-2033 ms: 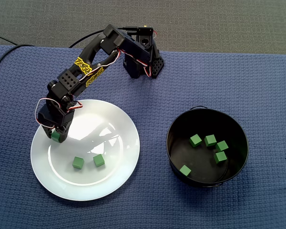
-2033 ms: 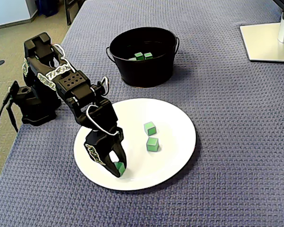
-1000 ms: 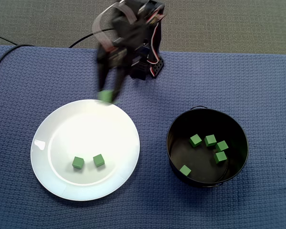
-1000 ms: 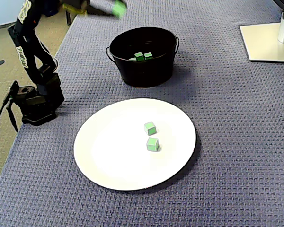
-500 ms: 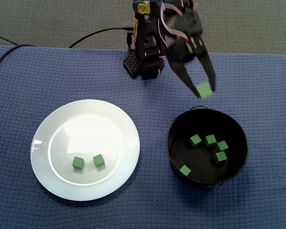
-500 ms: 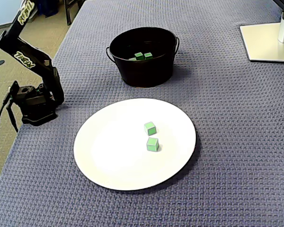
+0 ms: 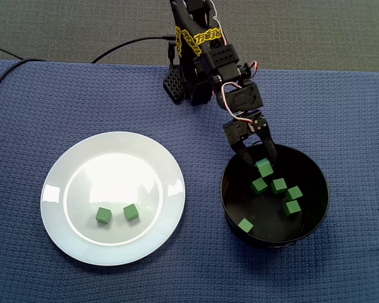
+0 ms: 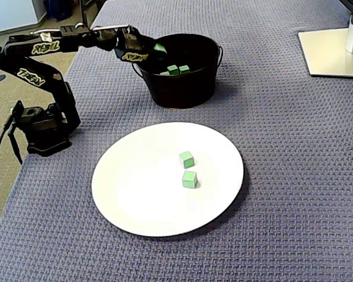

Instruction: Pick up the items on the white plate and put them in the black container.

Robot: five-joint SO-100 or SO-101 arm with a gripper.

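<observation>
A white plate holds two green cubes, which also show in the other fixed view. The black container has several green cubes on its floor. My gripper reaches over the container's rim on the arm's side. It is shut on a green cube, which hangs just inside the rim above the other cubes.
The arm's base stands at the edge of the blue cloth, with a black cable leading off it. A pale monitor foot sits on the cloth beyond the container.
The gripper lifted a cube off the plate's edge, swung across above the cloth and has come down over the container. Two cubes stay on the plate.
</observation>
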